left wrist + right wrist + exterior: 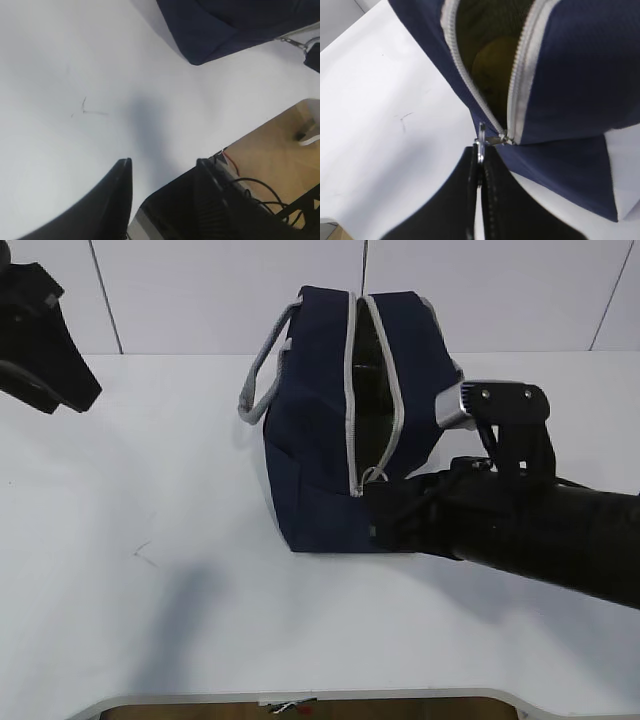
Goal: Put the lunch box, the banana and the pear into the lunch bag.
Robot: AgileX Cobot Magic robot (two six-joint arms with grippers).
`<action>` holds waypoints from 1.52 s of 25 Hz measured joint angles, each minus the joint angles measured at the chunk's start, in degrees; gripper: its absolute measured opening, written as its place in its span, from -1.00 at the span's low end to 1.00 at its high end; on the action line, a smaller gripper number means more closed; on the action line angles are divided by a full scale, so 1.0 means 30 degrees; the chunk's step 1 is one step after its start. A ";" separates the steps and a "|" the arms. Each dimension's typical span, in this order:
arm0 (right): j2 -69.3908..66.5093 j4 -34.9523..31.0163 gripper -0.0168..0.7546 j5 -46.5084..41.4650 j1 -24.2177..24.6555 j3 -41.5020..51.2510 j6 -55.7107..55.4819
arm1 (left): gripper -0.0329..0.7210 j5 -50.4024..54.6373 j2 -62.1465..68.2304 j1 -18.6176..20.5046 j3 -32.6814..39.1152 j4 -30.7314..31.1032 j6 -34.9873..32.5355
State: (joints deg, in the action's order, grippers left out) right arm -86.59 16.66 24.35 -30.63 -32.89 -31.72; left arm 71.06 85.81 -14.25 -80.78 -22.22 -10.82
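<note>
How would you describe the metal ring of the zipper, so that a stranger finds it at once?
Look first at the navy lunch bag, the largest thing on the white table. Follow its grey zipper down to the near end of the open slit. There hangs the metal ring pull, small and shiny, pinched between the black fingers of the right gripper.

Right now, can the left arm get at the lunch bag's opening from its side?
Probably yes. The left gripper hangs open and empty over bare table, with nothing between it and the lunch bag. The right gripper is shut on the ring pull at the near end only.
</note>
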 joint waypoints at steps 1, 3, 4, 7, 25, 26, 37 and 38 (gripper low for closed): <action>0.0157 0.0088 -0.92 -0.0315 0.0000 -0.0200 -0.0045 | -0.08 0.0000 0.0000 -0.0148 0.0075 0.0055 -0.0086; 0.0350 0.0422 -0.92 -0.0897 0.0000 -0.0708 -0.0132 | -0.08 -0.0035 0.0000 -0.0464 0.0263 0.0105 -0.0533; 0.0485 0.0508 -0.92 -0.1177 0.0000 -0.1040 -0.0126 | -0.08 -0.0085 0.0000 -0.0676 0.0446 0.0134 -0.0774; 0.0764 0.0856 -0.92 -0.2352 0.0000 -0.2131 -0.0177 | -0.08 -0.0885 0.0000 -0.1184 0.1305 0.0134 -0.1820; 0.1040 0.0695 -0.92 -1.2607 -0.0031 -0.9698 -0.0683 | -0.08 -1.2078 0.0136 -0.1995 0.8944 -0.9075 -1.3638; 0.1040 0.0593 -0.92 -1.2992 -0.0031 -0.9976 -0.0683 | -0.08 -1.2276 0.0276 -0.1995 0.8944 -0.9865 -1.4320; 0.1040 -0.0836 -0.92 -1.4308 -0.0031 -1.0965 -0.0695 | 0.30 -1.4593 0.1595 -0.4361 0.8944 -1.6806 -2.2567; 0.1040 -0.1022 -0.92 -1.4342 -0.0031 -1.0965 -0.0695 | 0.31 -1.5091 0.1723 -0.4704 0.8944 -1.7403 -2.3205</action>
State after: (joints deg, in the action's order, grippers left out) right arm -83.47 13.60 -18.67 -30.72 -65.78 -33.80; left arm 25.79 90.98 -28.36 -53.95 -74.43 -80.44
